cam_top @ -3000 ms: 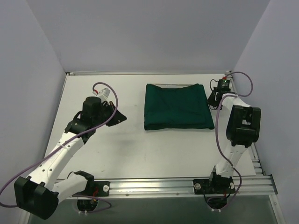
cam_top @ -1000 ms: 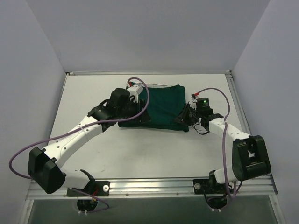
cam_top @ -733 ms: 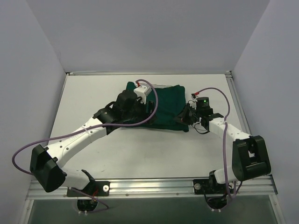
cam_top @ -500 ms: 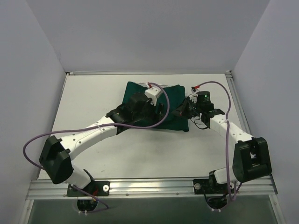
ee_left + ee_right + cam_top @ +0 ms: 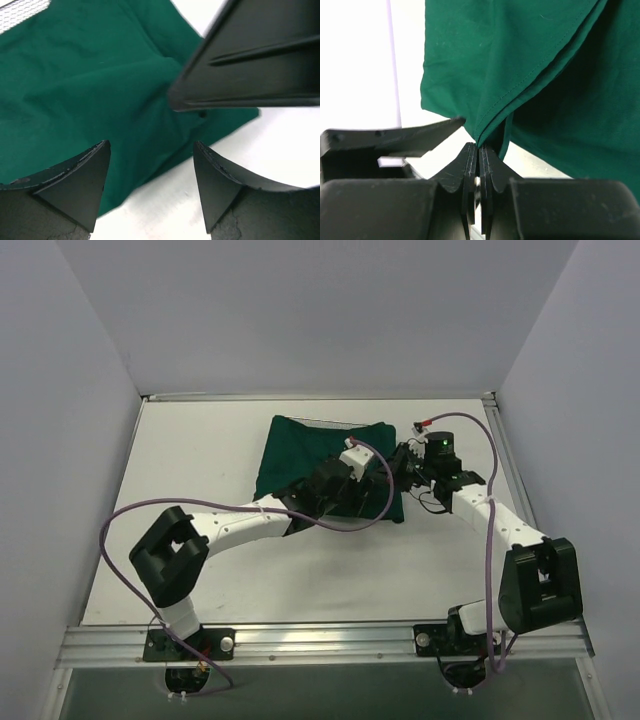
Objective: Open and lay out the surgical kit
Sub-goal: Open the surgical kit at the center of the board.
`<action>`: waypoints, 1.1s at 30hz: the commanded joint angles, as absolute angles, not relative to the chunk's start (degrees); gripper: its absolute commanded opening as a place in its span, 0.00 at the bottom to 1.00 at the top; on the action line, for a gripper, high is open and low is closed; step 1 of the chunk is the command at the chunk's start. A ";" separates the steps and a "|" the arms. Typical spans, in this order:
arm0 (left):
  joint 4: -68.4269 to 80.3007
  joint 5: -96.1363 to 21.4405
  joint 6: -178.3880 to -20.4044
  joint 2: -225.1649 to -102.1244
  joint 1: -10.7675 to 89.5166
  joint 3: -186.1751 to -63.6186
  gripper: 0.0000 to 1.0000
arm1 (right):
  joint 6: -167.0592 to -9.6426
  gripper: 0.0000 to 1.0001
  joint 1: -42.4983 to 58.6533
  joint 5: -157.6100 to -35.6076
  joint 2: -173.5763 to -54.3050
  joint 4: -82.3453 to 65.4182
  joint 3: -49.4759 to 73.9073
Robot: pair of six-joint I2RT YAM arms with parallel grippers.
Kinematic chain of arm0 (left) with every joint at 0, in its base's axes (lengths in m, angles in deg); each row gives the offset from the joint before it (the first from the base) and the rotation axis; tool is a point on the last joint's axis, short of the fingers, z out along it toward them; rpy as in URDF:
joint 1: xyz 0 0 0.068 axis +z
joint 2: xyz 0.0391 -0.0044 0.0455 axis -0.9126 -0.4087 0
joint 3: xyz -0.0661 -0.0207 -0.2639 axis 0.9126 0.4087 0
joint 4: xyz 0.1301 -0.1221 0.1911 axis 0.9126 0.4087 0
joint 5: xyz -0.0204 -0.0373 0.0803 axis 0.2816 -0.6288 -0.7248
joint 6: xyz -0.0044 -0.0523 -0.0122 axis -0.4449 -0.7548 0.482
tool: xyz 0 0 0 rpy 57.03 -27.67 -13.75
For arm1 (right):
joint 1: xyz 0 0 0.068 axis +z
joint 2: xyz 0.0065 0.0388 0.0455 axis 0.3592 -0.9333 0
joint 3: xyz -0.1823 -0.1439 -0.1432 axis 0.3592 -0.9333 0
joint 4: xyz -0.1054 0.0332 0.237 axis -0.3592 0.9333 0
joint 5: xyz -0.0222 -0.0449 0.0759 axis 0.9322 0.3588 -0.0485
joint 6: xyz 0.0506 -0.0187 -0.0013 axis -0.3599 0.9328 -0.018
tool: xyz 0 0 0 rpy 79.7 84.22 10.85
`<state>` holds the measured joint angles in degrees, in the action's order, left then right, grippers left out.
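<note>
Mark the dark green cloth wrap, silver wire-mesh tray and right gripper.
dark green cloth wrap (image 5: 75, 85), left wrist view, fabric middle
silver wire-mesh tray (image 5: 17, 12), left wrist view, exposed corner
right gripper (image 5: 479, 150), right wrist view, between its tips

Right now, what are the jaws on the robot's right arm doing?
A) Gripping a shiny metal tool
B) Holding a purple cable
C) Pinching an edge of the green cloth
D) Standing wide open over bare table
C: in the right wrist view, the right arm's jaws stand pressed together with a folded edge of the green cloth caught between them.
</note>
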<state>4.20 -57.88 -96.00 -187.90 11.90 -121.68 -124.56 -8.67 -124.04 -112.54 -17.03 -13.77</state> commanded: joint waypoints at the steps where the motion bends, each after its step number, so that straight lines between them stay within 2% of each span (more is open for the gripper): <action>1: -0.66 -64.41 -93.01 -190.27 11.82 -124.44 0.76 | -127.32 0.00 -9.27 -127.46 -109.50 -19.78 -12.53; 5: -0.57 -67.75 -93.62 -192.91 11.82 -126.55 0.76 | -128.20 0.00 -9.45 -127.55 -109.06 -20.13 -12.71; 7: -1.62 -66.88 -93.18 -193.62 12.00 -126.99 0.69 | -128.64 0.00 -9.54 -127.81 -108.97 -20.66 -13.06; 8: -1.37 -66.88 -93.18 -194.23 12.08 -128.04 0.59 | -128.99 0.00 -9.62 -127.90 -109.06 -21.10 -13.23; 9: 0.12 -66.79 -94.05 -194.41 12.78 -128.57 0.21 | -128.91 0.00 -9.80 -127.99 -109.32 -21.10 -12.97; 10: 1.09 -66.62 -95.01 -194.32 13.40 -129.10 0.05 | -128.39 0.20 -9.97 -127.90 -109.59 -20.75 -12.62; 12: 3.46 -65.66 -98.69 -192.57 16.46 -128.85 0.02 | -124.18 0.41 -11.73 -126.33 -109.94 -15.85 -9.83; 13: 3.99 -64.52 -100.02 -191.43 18.05 -128.14 0.02 | -122.34 0.59 -12.43 -123.89 -109.77 -13.83 -8.67; 15: 7.31 -62.14 -105.09 -187.31 22.08 -126.39 0.02 | -116.89 0.71 -14.80 -121.50 -109.50 -8.72 -6.13; 16: 7.95 -59.78 -106.70 -185.73 27.06 -125.95 0.02 | -115.13 0.74 -15.51 -120.53 -109.50 -6.10 -3.33; 21: 21.02 -52.74 -117.68 -174.74 45.71 -124.19 0.02 | -107.57 0.74 -15.17 -117.00 -111.43 -0.45 1.97; 24: 26.21 -52.47 -120.50 -167.36 57.58 -121.12 0.02 | -106.06 0.73 -12.19 -116.48 -114.23 -0.10 3.37; 25: 27.02 -51.86 -120.60 -164.03 60.22 -119.11 0.04 | -105.10 0.73 -11.04 -115.78 -115.03 0.51 3.90; 28: 31.59 -52.73 -122.00 -158.75 70.51 -116.81 0.44 | -105.61 0.73 -5.35 -114.36 -117.93 -1.66 5.31; 29: 32.03 -51.51 -122.18 -157.94 72.88 -115.32 0.51 | -105.88 0.73 -3.58 -114.54 -118.90 -2.29 5.66; 30: 32.73 -50.80 -121.83 -157.41 76.73 -114.78 0.89 | -105.97 0.73 -1.73 -113.67 -120.82 -2.55 7.06; 31: 33.87 -51.58 -121.57 -157.23 78.16 -114.87 0.94 | -105.88 0.73 2.55 -112.80 -121.80 -2.90 7.94; 33: 40.17 -54.82 -122.26 -158.37 80.02 -117.66 0.94 | -104.57 0.74 6.70 -111.39 -125.30 -2.82 11.70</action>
